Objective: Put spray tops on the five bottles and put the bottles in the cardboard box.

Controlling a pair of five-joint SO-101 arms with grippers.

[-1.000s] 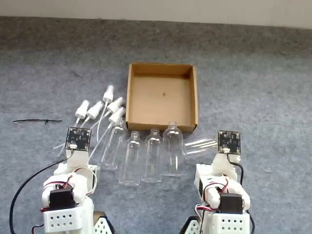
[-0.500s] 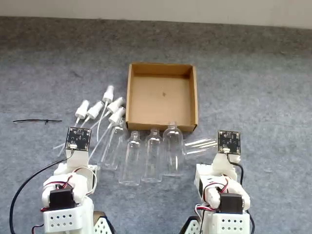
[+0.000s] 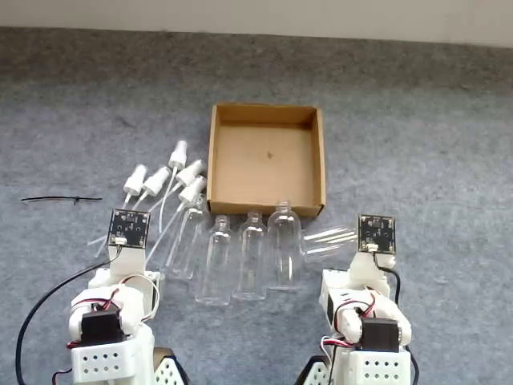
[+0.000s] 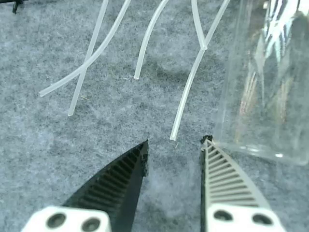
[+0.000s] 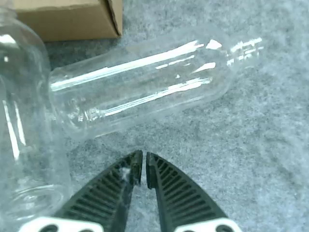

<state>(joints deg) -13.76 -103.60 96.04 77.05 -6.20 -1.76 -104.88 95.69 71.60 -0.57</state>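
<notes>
With left tool (image 4: 175, 141) spread and empty and right tool (image 5: 143, 155) nearly pressed together, best to pinch a spray top (image 3: 191, 190) by its white head, not its thin tube (image 4: 187, 94)

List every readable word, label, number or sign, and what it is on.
None can be read. The cardboard box, the clear bottles and the white spray tops show no print.
Any marks on the wrist camera boards are too small to read.
</notes>
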